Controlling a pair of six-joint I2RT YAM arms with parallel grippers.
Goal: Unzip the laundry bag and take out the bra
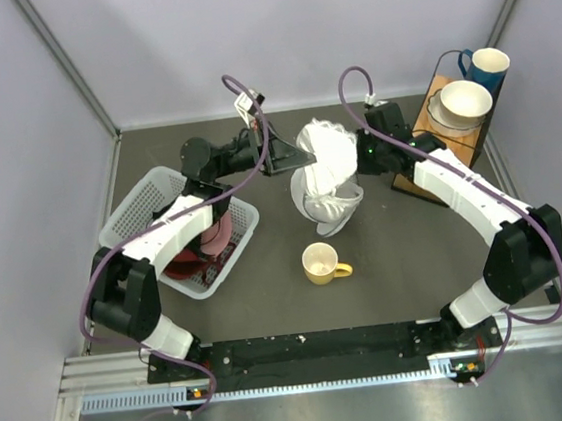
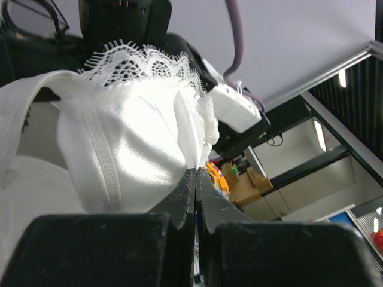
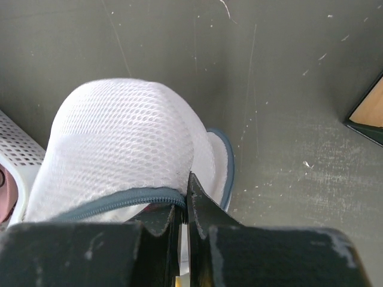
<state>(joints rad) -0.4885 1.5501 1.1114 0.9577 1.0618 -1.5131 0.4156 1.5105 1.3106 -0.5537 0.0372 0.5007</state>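
Lower centre of top view: yellow mug [image 1: 323, 263]. Behind it, mid-frame, laundry bag [image 1: 329, 210], gaping open. Right gripper [image 1: 359, 158] pressed together on bag's zip edge. Left gripper [image 1: 293, 155] pinching white lace-trimmed bra [image 1: 317, 149], drawn up above bag. Basket [image 1: 139, 200] at left.

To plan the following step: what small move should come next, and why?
Probably the left gripper should draw the bra farther from the laundry bag: it pinches the fabric, while the right gripper is shut on the bag's zipper edge.
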